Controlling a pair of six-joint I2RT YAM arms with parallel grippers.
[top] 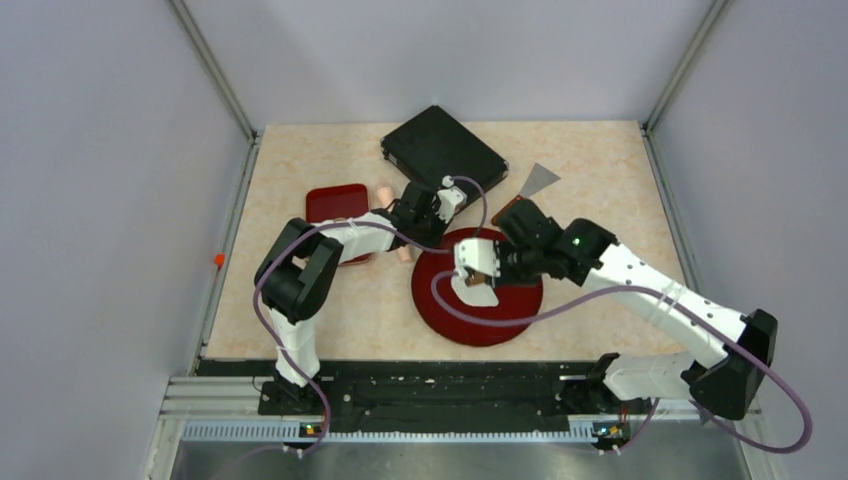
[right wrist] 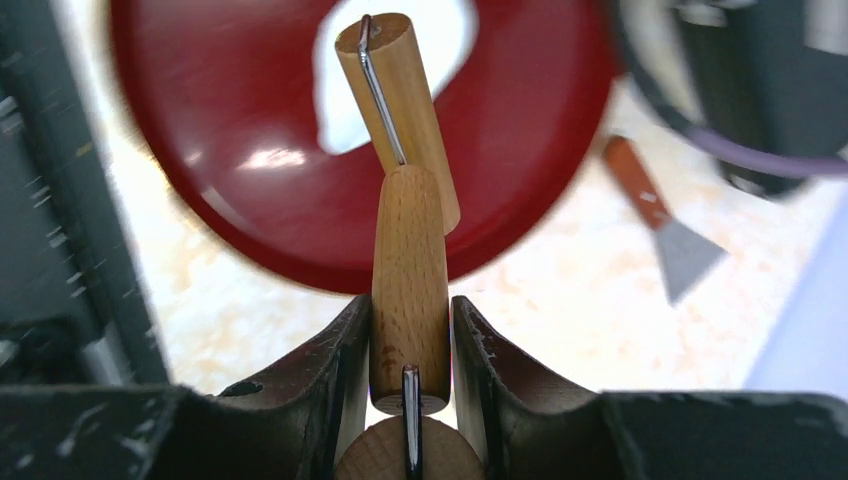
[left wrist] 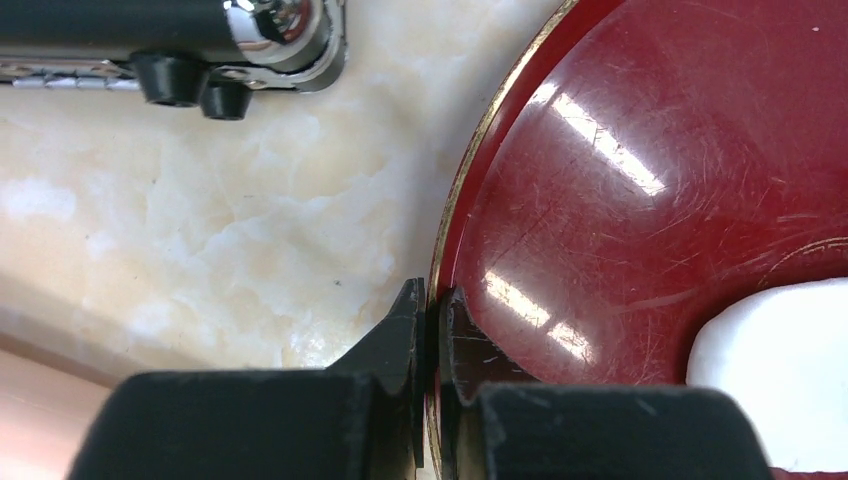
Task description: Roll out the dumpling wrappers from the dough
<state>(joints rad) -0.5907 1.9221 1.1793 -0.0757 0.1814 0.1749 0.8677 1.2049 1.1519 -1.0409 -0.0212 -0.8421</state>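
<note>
The dough [top: 472, 292] is a flattened, irregular white patch on the round red plate [top: 500, 320]. My left gripper [top: 438, 235] is shut on the plate's far-left rim; the left wrist view shows its fingers [left wrist: 432, 310] pinching the gold-edged rim, with the plate [left wrist: 650, 180] and dough [left wrist: 780, 370] to the right. My right gripper [top: 480, 262] is shut on the wooden roller's handle [right wrist: 410, 280]. The roller barrel [right wrist: 400, 100] is over the dough [right wrist: 445, 40] on the plate [right wrist: 250, 100]. No neat round wrappers show.
A black case [top: 443, 150] [left wrist: 170, 40] lies at the back, its chrome edge close to the left gripper. A small red tray [top: 337, 205] is at the left. A metal scraper [top: 535, 185] lies behind the plate, also in the right wrist view [right wrist: 670, 230].
</note>
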